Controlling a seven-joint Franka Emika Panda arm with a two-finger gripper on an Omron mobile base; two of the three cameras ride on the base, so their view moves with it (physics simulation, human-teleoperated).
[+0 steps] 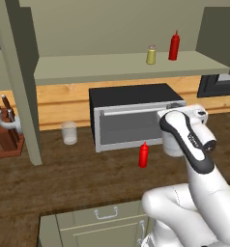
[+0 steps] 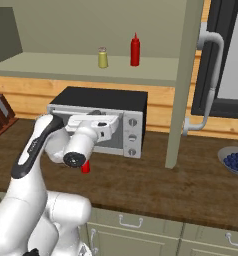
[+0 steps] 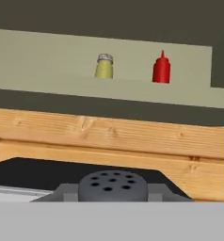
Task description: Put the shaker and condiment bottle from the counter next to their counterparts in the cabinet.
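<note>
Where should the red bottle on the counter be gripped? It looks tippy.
Likely the straight body of the red bottle, below the tapered nozzle, coming from the front: it stands upright with the microwave close behind.

White robot arm (image 1: 187, 144) with dark joints
Glossy rounded white shells, a black band along one link, a dark round cap at one joint; its hand seems boxy and white.
</note>
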